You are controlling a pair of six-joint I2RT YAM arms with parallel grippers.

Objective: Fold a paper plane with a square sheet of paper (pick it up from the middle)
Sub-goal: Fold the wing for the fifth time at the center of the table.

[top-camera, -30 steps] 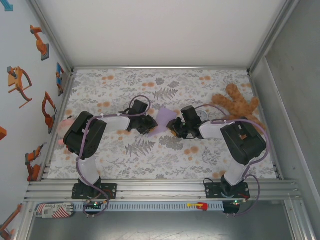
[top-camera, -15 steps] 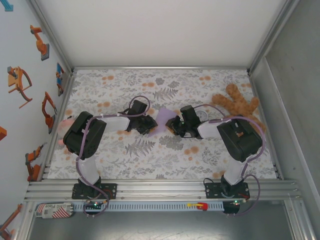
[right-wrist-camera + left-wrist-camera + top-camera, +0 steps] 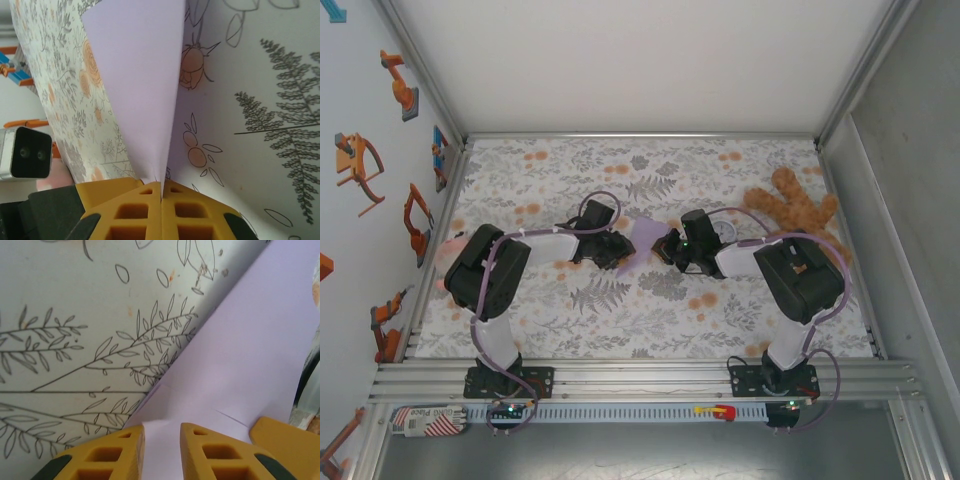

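The lavender sheet of paper point(image 3: 645, 238) lies mid-table on the flowered cloth, between my two grippers. It carries folds and a faint crease. My right gripper point(image 3: 665, 247) is shut on its right edge. In the right wrist view the yellow fingertips point(image 3: 161, 186) meet on the paper point(image 3: 137, 75), which rises from them as a tall folded flap. My left gripper point(image 3: 617, 250) sits at the sheet's left corner. In the left wrist view its fingers point(image 3: 162, 430) stand apart, with the paper point(image 3: 240, 350) running flat through the gap.
A brown teddy bear point(image 3: 795, 212) lies at the back right, close to the right arm. A pink object point(image 3: 448, 256) sits by the left wall behind the left arm. Metal frame rails bound the cloth on all sides. The right gripper's yellow finger point(image 3: 282, 442) sits close beside the left fingers.
The right gripper has moved slightly left and toward the back with the paper's edge in it, raising that side. The left arm has barely moved.
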